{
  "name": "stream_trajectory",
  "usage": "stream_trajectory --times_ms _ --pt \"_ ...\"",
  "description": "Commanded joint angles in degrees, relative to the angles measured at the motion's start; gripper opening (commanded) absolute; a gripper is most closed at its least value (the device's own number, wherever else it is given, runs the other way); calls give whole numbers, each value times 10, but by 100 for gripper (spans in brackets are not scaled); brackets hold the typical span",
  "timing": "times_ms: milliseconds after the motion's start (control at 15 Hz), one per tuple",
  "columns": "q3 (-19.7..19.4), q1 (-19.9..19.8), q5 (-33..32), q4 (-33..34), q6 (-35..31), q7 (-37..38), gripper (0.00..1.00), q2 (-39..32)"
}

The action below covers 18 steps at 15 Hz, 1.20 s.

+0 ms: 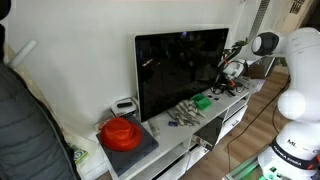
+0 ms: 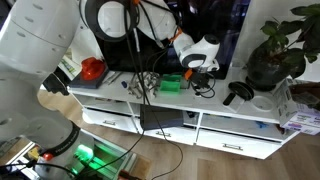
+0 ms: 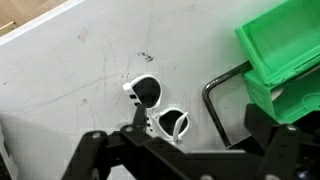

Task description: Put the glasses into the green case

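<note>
A large black television (image 1: 182,70) is standing on a low white cabinet (image 1: 154,123), and a red round object (image 1: 121,131) is sitting on a grey mat (image 1: 143,147) near one end. In an exterior view a leafy potted plant (image 2: 285,50) is standing on the cabinet with a black gadget (image 2: 238,93) lying beside it, while in the wrist view a bent black bar (image 3: 208,95) is lying on the white top

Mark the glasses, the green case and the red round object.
glasses (image 3: 149,92), wrist view, on one dark lens.
green case (image 3: 285,45), wrist view, on its upper face.
red round object (image 1: 121,131), an exterior view, on its top.
</note>
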State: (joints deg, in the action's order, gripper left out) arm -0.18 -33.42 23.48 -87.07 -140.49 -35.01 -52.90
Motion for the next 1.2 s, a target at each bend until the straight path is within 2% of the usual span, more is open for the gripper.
stream_trajectory --times_ms 0,133,333,533,667,800,867,933,1133 --pt "23 -28 -6 77 49 25 100 -47" --pt "29 -35 -4 104 66 34 85 -61" --pt "36 -43 -3 143 88 51 52 -81" --pt "37 -44 -8 177 108 72 30 -101" --pt "31 -41 -13 196 127 89 19 -113" --pt "29 -39 -14 213 141 101 15 -126" --pt "31 -40 -12 218 144 103 3 -129" --pt "32 -42 -11 224 149 105 0 -131" --pt "20 -35 -4 212 155 103 0 -111"
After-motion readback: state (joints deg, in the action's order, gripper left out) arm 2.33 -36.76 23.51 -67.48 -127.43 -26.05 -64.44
